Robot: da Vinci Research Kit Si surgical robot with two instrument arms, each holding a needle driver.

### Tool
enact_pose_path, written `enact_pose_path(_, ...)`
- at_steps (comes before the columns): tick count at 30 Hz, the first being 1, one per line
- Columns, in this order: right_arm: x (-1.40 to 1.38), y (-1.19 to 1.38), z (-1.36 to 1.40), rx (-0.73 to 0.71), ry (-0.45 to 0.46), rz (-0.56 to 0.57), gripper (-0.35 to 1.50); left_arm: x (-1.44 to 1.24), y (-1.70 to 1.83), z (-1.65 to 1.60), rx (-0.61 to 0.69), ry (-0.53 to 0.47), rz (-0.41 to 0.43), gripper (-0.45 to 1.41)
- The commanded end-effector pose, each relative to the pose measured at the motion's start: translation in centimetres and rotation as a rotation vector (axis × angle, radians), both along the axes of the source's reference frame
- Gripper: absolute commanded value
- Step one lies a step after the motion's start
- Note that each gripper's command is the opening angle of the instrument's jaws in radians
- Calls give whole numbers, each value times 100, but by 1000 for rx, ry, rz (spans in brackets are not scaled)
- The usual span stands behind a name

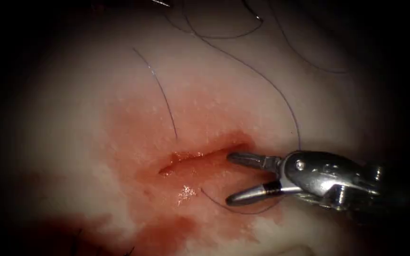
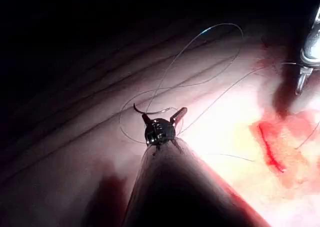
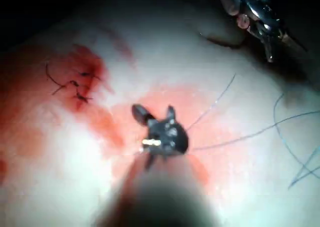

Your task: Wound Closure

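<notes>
Pale tissue glistens under the light, stained with red fluid that spreads around and below a short cut near the middle of the endoscope view. At the right end of that cut sits the right tool, its jaws spread wide and holding nothing; the upper jaw tip lies just at the cut's right end, the lower one over a loop of thread on the wet surface, whether touching it I cannot tell. More thread trails in long loose arcs across the tissue above and to the right of the cut, and one strand runs down to the tissue just above the cut. In the left wrist view the left tool stands well apart from the cut, jaws parted, with the curved needle lying loose just beyond them on the tissue, not in it. The needle looks stiff, thin and slippery, best gripped across its body, away from the point. The thread is fine and limp and would likely slide on wet jaws. The tissue appears soft and apt to tear at the cut's edge
</notes>
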State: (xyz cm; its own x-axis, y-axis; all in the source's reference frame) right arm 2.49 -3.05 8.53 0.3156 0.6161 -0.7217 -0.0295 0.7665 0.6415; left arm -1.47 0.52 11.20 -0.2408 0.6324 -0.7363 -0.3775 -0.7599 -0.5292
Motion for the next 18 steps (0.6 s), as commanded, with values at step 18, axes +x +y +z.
enact_pose_path(18, -72, 19, -65, 51, 80, 11, 104, -69, -58, 17, -233, 54, 204, 81)
